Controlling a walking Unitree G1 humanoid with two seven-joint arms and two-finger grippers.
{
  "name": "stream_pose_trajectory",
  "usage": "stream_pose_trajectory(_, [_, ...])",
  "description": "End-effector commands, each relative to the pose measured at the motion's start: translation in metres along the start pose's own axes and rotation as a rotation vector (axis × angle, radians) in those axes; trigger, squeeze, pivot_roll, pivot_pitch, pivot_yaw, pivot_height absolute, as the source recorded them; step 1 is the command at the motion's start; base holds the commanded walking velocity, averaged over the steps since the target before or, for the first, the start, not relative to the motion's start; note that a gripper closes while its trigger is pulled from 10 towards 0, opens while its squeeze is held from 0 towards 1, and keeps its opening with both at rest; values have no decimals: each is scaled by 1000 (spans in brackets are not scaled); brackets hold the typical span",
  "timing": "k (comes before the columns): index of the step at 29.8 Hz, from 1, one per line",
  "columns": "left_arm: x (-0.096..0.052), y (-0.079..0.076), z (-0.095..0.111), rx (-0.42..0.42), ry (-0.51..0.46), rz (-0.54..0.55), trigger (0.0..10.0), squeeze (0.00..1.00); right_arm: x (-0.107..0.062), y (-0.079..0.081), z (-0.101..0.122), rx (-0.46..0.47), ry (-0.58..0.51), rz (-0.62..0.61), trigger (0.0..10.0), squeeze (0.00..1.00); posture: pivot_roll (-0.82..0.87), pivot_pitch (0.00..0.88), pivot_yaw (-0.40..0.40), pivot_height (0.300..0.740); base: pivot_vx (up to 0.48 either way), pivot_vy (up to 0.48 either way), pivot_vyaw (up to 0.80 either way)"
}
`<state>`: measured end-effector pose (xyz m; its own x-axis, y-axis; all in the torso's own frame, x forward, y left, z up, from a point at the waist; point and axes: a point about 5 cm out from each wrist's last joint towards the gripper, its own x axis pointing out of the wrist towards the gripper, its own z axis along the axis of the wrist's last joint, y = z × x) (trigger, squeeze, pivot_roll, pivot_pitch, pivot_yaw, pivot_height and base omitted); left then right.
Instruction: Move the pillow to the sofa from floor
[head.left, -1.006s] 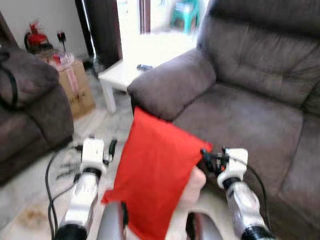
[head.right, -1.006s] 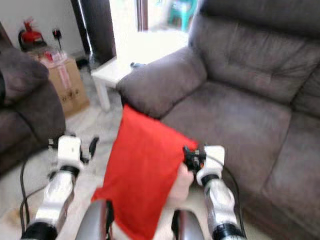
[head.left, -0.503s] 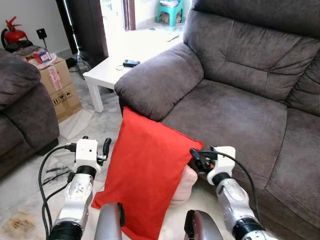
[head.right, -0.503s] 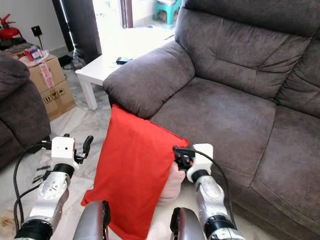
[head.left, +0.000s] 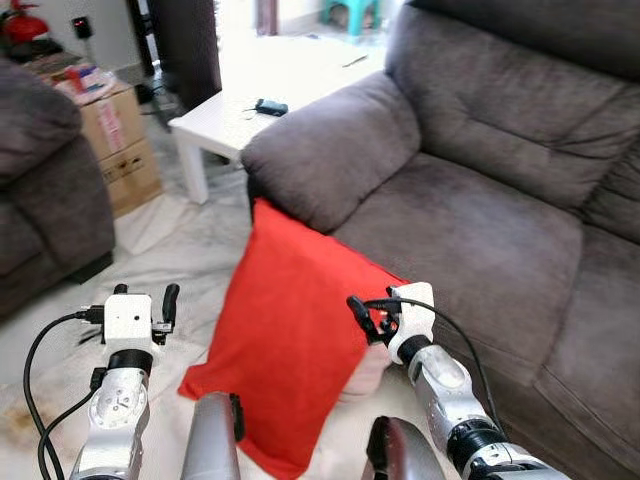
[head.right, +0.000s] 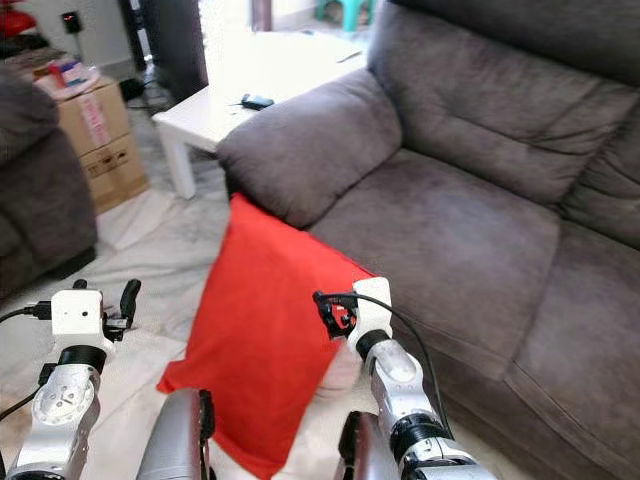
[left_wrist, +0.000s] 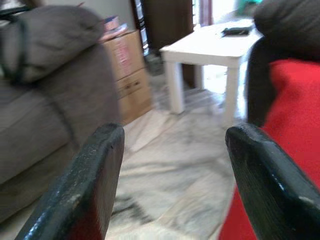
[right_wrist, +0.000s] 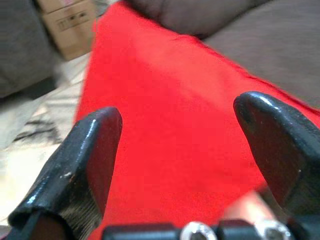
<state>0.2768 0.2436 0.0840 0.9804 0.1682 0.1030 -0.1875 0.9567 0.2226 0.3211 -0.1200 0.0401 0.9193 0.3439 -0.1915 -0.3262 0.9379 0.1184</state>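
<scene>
1. The red pillow (head.left: 290, 350) stands on edge on the floor (head.left: 180, 240), its top corner leaning against the front of the sofa (head.left: 470, 220) just under the armrest, with my two arms to either side of it.
2. My right end effector (head.left: 368, 318) is just beside the pillow's upper right edge. The right wrist view has both fingers spread wide with red fabric filling the gap between them, so I read it as open and holding nothing.
3. My left end effector (head.left: 143, 295) sits apart from the pillow's left edge, over bare floor. In its wrist view the fingers stand wide apart and empty.
4. Risk: if I close only the right fingers on a thin corner, the soft cover may bunch or slip out, and the pillow would slump back to the floor.
5. Risk: the left arm is well off the fabric, so a one-sided lift could swing the pillow into the armrest.
6. The head views give me the whole layout, including the white desk (head.left: 235, 120) and the cardboard box (head.left: 118, 140) behind. The wrist views add how far each pair of fingers is spread, which the head views leave hard to read.
</scene>
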Motion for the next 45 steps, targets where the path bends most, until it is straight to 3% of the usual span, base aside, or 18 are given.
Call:
stream_pose_trajectory(1, [6, -3, 6, -2, -7, -28, 10000, 0, 3, -5, 6, 26, -15, -33, 10000, 0, 239, 89, -86, 568, 0, 0, 0])
stream_pose_trajectory(11, [29, -17, 21, -4, -25, -110, 10000, 0, -4, -19, 2, 42, -7, -124, 10000, 0, 186, 87, -35, 568, 0, 0, 0])
stream_pose_trajectory(15, [33, -26, 23, -9, -24, -172, 10000, 0, -9, -34, -2, 95, 25, -242, 10000, 0, 173, 90, -21, 568, 0, 0, 0])
stream_pose_trajectory(17, [36, -30, 26, -10, -28, -189, 10000, 0, -9, -40, -2, 179, 26, -281, 10000, 0, 169, 97, -14, 568, 0, 0, 0])
stream_pose_trajectory(24, [36, -28, 29, -24, -43, -166, 10000, 0, 3, -30, 6, 211, 61, -242, 10000, 0, 203, 93, -47, 568, 0, 0, 0])
stream_pose_trajectory(33, [24, -27, 29, -32, -57, -153, 10000, 0, 19, -22, 26, 266, 54, -225, 10000, 0, 201, 139, -48, 568, 0, 0, 0])
stream_pose_trajectory(34, [21, -26, 27, -34, -53, -150, 10000, 0, 19, -22, 27, 285, 47, -229, 10000, 1000, 200, 149, -47, 568, 0, 0, 0])
stream_pose_trajectory(39, [11, -25, 29, -33, -53, -155, 10000, 0, 18, -24, 25, 303, 63, -261, 10000, 1000, 215, 188, -52, 568, 0, 0, 0])
stream_pose_trajectory(45, [13, -25, 43, -70, -72, -151, 10000, 0, 23, -25, 33, 376, 68, -302, 10000, 1000, 210, 237, -46, 568, 0, 0, 0])
